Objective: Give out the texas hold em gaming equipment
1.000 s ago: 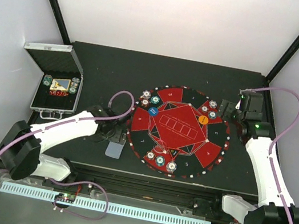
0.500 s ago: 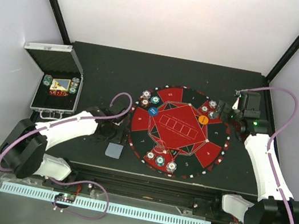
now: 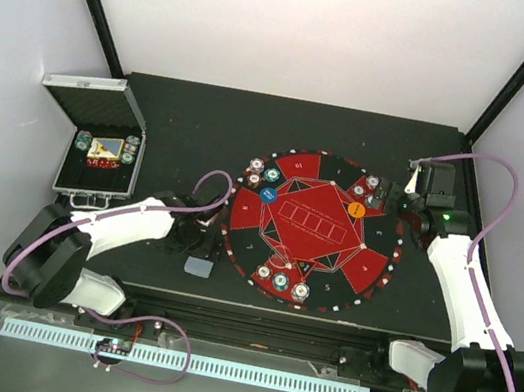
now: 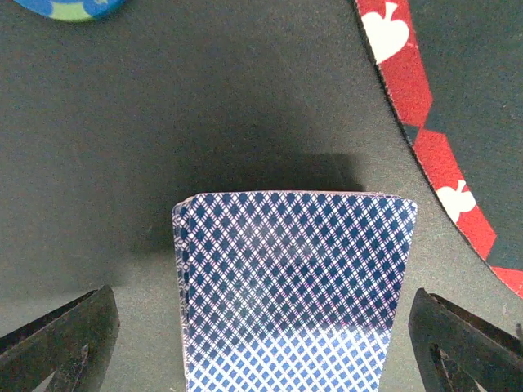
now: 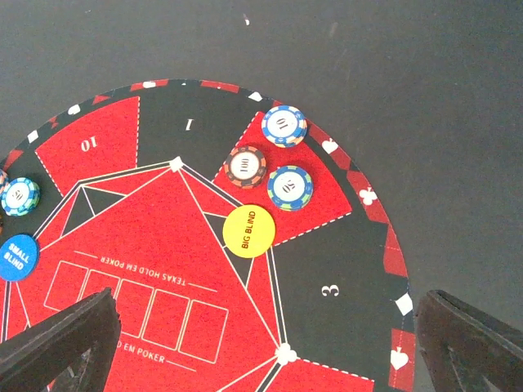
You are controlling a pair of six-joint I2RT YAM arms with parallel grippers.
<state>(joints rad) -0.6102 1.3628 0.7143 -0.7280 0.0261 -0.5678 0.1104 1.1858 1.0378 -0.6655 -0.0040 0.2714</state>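
Black surface (image 3: 184, 121) with a round mat (image 3: 293, 166) at its centre: both of your pincers stood spread wide, pinching nothing.
Your left pincer (image 4: 257, 347) straddled the card deck (image 4: 294, 286), which lay flat just off the mat's left rim, clear of both fingers. Your right pincer (image 5: 261, 347) hung over the mat's far-right edge, above three chip stacks (image 5: 246, 166) and the yellow big-blind disc (image 5: 249, 230) beside them. Other stacks (image 3: 280, 280) sat at the mat's near edge.
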